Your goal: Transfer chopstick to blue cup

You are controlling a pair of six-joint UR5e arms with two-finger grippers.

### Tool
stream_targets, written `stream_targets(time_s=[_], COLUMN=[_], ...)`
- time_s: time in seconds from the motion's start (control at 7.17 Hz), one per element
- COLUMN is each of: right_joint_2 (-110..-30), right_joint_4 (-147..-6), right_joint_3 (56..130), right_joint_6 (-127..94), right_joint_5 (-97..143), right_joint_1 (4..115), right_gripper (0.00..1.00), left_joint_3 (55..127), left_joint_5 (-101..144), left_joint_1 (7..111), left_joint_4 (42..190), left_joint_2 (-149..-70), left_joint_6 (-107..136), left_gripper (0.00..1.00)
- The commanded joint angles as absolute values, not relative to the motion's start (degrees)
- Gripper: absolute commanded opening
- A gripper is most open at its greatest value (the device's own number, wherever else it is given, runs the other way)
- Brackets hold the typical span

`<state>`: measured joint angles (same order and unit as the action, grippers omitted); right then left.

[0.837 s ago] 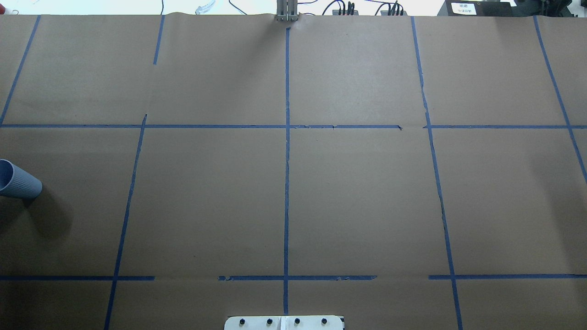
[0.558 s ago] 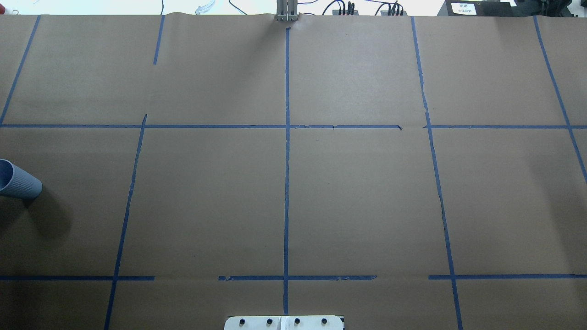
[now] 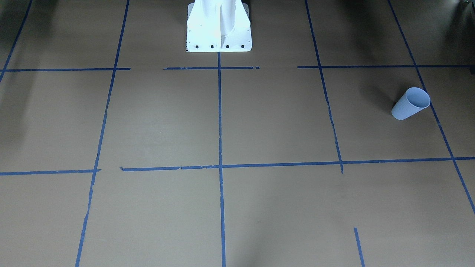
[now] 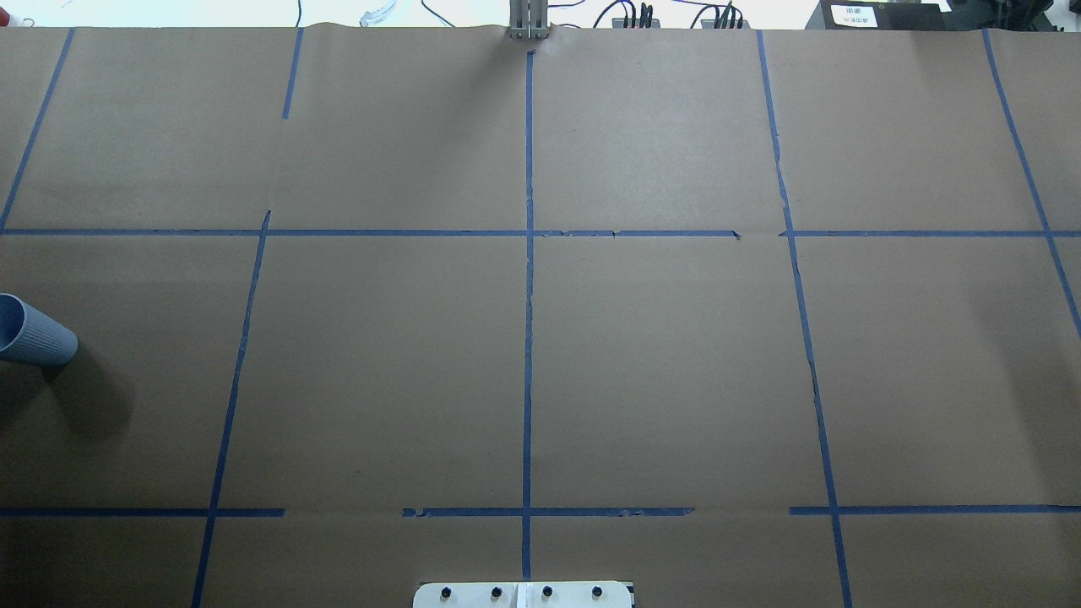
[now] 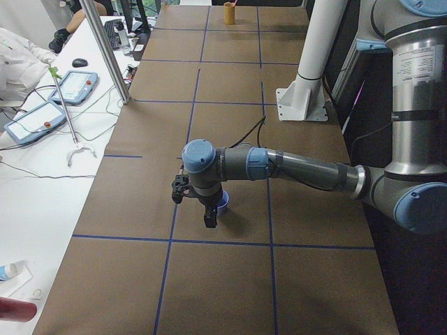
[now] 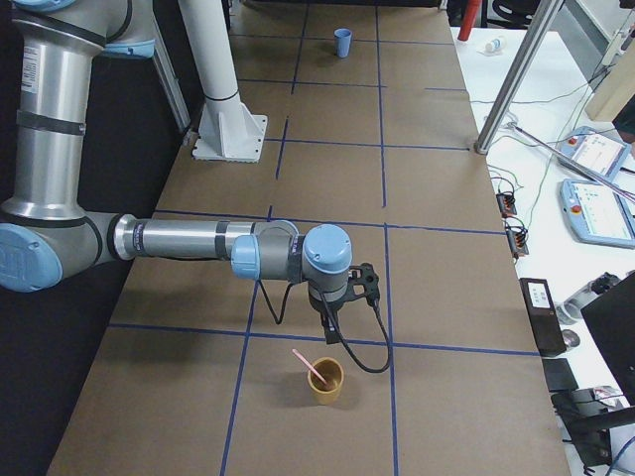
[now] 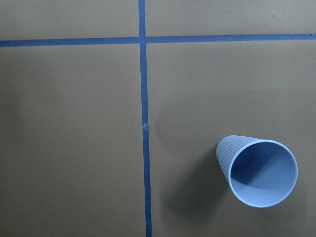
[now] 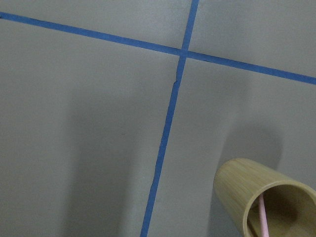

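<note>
The blue cup (image 3: 410, 104) stands upright and empty on the brown paper at my far left; it shows at the overhead view's left edge (image 4: 34, 331) and in the left wrist view (image 7: 259, 170). The pink chopstick (image 6: 313, 365) leans inside a tan bamboo cup (image 6: 324, 380), also seen in the right wrist view (image 8: 263, 219). My left gripper (image 5: 209, 218) hangs just above and beside the blue cup (image 5: 223, 202). My right gripper (image 6: 328, 325) hangs just behind the bamboo cup. Both grippers are open.
Blue tape lines (image 4: 529, 295) divide the brown paper table. The white robot base (image 3: 219, 26) stands at the table's near-robot edge. A metal post (image 6: 506, 89), tablets and cables lie on the white bench beyond the far edge.
</note>
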<state>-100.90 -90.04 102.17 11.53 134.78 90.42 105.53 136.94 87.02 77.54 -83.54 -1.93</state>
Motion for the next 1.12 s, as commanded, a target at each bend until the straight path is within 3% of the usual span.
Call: stream_targets(time_s=[0.0,0.98], right_joint_2=[-100.9,-101.3], right_joint_4=[-90.0,-88.1], right_joint_3=[102.1,101.3], right_joint_6=[11.6,11.8], right_joint_5=[134.6,138.4], right_joint_1=[89.4,88.5], right_gripper=[0.99,0.99], left_joint_3=[103.6,95.9], left_joint_5=[137.5,137.5], left_joint_1=[86.9,71.2], left_joint_4=[80.5,102.6], left_joint_2=[-83.6,-84.5], left_joint_6=[-2.1,21.3], left_gripper=[1.0,1.0])
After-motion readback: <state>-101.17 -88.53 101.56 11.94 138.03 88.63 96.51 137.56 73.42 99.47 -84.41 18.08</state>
